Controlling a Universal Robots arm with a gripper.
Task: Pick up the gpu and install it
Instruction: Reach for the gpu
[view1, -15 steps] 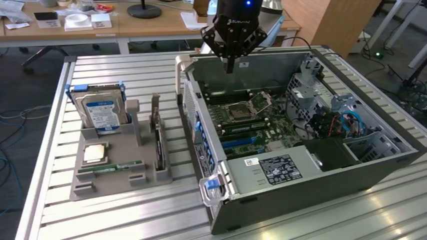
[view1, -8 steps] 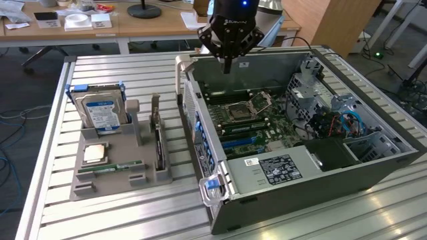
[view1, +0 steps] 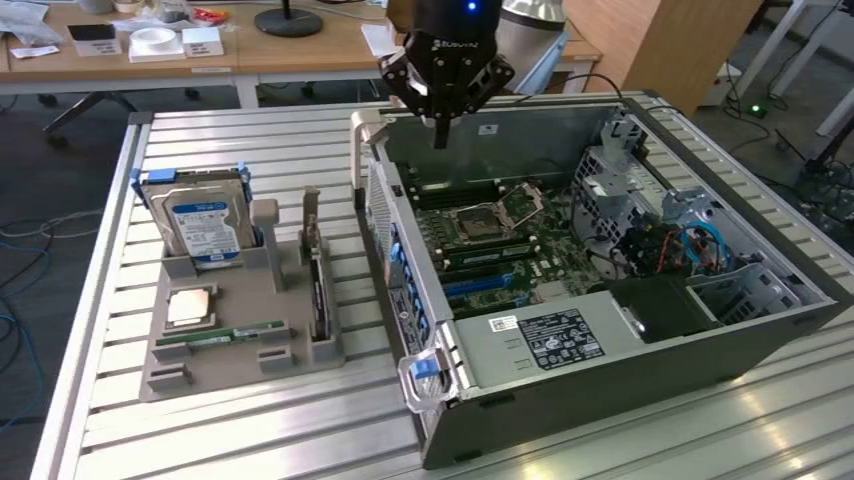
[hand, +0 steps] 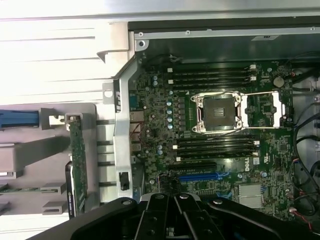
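One closed, empty tool (view1: 441, 132) hovers over case (view1: 641, 372); exterior view shows gpu (view1: 316, 290) in holder (view1: 214, 378)

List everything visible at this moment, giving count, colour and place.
gpu: one, dark, standing edge-on in the holder's slot nearest the case.
hard drive: one, silver with a blue label, upright in the holder.
processor chip: one, tan-silver, flat on the holder.
memory stick: one, green, lying on the holder.
holder: one, grey, at the exterior view's left.
computer case: one, grey-black, side open, at the exterior view's right.
motherboard: one, dark green, inside the case.
table: one, silver, slatted, under everything.
end effector: one, black, shut, holding nothing, above the case.
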